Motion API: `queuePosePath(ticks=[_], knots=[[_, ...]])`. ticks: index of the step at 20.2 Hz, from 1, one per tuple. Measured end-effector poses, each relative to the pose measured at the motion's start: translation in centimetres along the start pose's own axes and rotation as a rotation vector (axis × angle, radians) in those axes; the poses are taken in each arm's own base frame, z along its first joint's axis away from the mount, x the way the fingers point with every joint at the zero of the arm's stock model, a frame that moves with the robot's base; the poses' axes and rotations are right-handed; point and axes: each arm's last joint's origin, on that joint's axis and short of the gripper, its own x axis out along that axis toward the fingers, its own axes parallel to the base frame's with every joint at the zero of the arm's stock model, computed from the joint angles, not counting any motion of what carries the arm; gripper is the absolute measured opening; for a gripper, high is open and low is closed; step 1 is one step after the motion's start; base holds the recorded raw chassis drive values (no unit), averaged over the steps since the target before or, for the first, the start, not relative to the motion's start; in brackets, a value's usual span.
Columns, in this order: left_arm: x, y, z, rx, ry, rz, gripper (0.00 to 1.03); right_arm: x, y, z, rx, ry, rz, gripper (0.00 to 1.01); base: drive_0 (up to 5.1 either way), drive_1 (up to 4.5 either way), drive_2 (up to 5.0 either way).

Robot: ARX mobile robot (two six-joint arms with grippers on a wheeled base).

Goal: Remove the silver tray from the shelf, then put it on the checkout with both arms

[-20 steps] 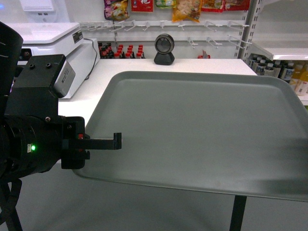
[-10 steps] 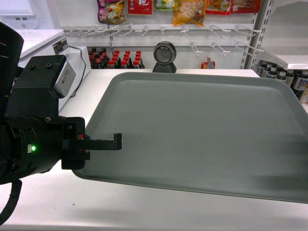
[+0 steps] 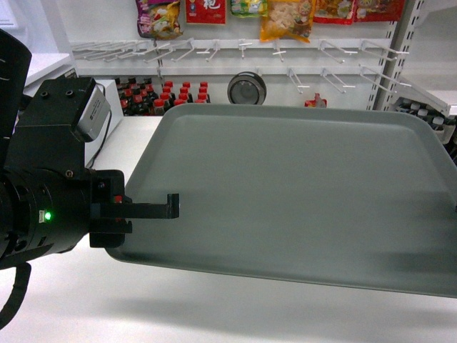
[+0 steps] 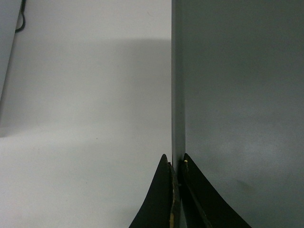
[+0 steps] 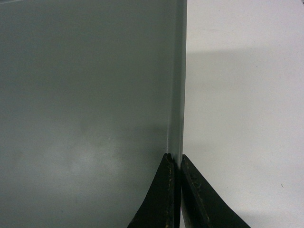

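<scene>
a: where's the tray [image 3: 300,193]?
b: above the counter [image 3: 64,300], left end effector [image 4: 176,167] and right end effector [image 5: 175,164] each pinching a side rim.
a: best approach?
b: lower both together, keep it level, release only once flat.

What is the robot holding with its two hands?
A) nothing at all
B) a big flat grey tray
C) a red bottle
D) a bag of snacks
B: each wrist view shows a hand pinched on a side rim, the left hand and the right hand, and the head view shows the silver tray held above the white checkout.
</scene>
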Motion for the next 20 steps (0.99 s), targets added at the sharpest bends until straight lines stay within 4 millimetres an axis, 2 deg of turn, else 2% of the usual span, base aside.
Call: queuePosePath(ticks=[1,3,8,11,13,15,20], knots=[[0.0,0.0,0.0,0.001,0.003,0.001,0.03,0.0,0.0,0.0,0.0,0.003,-0.001,0.03,0.0,0.0,0.0],[0.6,-0.2,0.4,-0.01,0.137,0.14,0.03,0.6,0.1,0.2,-0.062,0.092,0.066,0.02,0.0,0.0,0.0],[5.3,1.7,4.6,-0.112,0.097,0.143,0.03,6.4,0.9,4.4,-0.156,0.073,0.122,0.03,0.0,0.0,0.0],[8.8,2.7,5.3,-0.146,0.106,0.108,0.03,10.3,1.3,5.7,-0.165,0.074,0.13,0.03,0.0,0.0,0.0],[10.9,2.7,4.8,-0.147,0.129,0.096,0.03,12.6,1.0,5.2,-0.162,0.099,0.114,0.03,0.0,0.0,0.0],[12.3,2.7,3.8,-0.144,0.165,0.094,0.03,14.5,0.7,3.7,-0.161,0.148,0.082,0.03,0.0,0.0,0.0],[14.3,2.0,0.6,-0.124,0.263,0.102,0.03,16.4,0.6,0.6,-0.192,0.194,0.023,0.03,0.0,0.0,0.0]])
